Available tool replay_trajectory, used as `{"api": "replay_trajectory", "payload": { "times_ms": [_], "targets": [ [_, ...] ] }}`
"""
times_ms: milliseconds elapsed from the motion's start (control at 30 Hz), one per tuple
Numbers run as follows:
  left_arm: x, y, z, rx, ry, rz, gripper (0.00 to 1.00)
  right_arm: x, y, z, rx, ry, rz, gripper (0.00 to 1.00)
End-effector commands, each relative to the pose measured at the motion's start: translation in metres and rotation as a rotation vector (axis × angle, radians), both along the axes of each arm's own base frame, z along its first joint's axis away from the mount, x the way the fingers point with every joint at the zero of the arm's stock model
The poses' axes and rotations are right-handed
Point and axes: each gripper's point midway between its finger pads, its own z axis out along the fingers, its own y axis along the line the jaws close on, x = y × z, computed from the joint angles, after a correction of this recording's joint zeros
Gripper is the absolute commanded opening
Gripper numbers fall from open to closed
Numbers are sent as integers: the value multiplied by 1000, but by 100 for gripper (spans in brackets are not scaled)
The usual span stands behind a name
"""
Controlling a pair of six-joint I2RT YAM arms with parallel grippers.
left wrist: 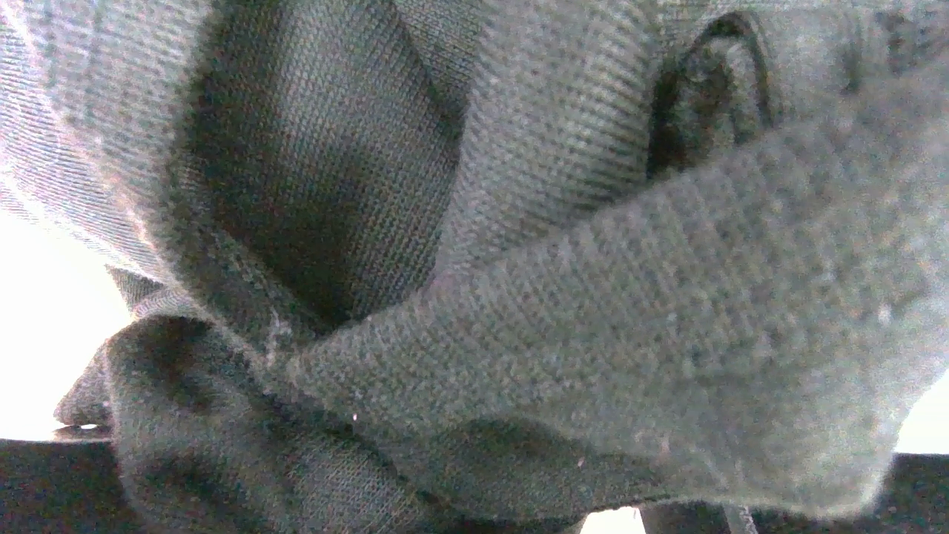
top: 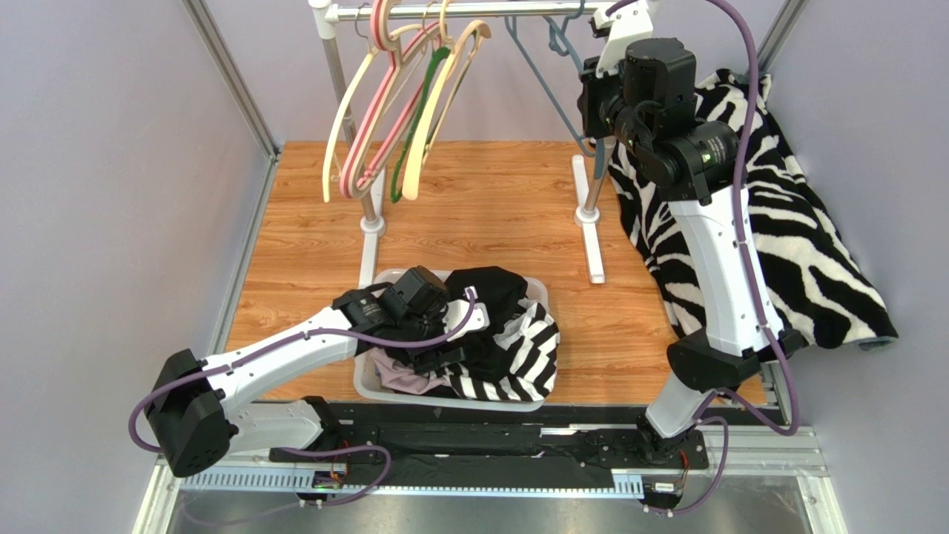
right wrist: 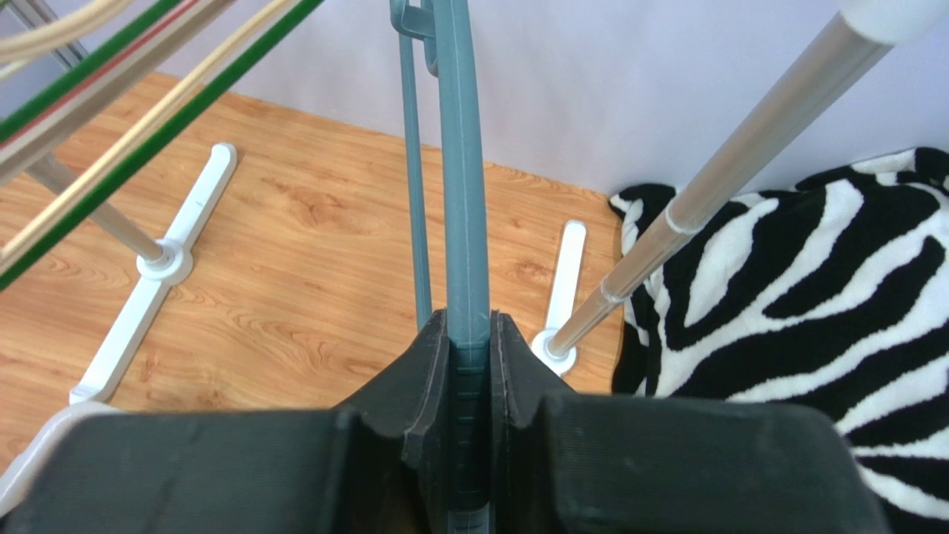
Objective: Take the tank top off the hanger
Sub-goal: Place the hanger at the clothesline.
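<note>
At the near left of the table, the left arm stretches out over the white basket. The left gripper sits low among the clothes there. Its fingers are spread open.

- The tank top is the black garment heaped at the far side of the basket. Its dark knit fills the left wrist view, pressed right up to the lens.
- It is bunched, with no clear long axis. It lies just beyond and under the left gripper.
- A black-and-white striped top lies beside it on the near right.

Far centre, spare hangers dangle from the rail.

Far right, the right gripper is clamped on the grey-blue hanger, which is edge-on to its camera. No cloth shows on that hanger. A zebra-print cloth is spread behind this arm.

Judgement: the garment looks free of the hanger and well apart from it, down and to the near left. The left arm is much the nearer, so any further handling falls to it.
</note>
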Motion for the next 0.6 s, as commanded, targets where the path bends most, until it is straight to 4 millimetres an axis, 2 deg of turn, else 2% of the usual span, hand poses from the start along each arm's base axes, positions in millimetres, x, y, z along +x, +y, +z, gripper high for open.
{"api": "replay_trajectory", "payload": {
  "times_ms": [0, 267, 333, 367, 467, 500, 567],
  "targets": [
    [-1, 24, -31, 136, 9, 9, 93, 16, 2, 28, 41, -104, -9, 0],
    [0, 20, -38, 118, 10, 13, 96, 36, 14, -17, 15, -2, 4, 0],
    [0, 19, -37, 119, 18, 18, 96, 33, 16, -21, 23, 9, 17, 0],
    [0, 20, -38, 126, 21, 23, 96, 34, 17, -31, 21, 31, 16, 0],
    [-1, 17, -38, 123, 36, 20, 96, 29, 14, -33, 25, 28, 14, 0],
    [-1, 17, -39, 125, 39, 22, 96, 30, 15, -43, 16, 47, 13, 0],
    [2, 17, -40, 129, 32, 27, 96, 24, 13, -45, 18, 50, 17, 0]
  ]
}}
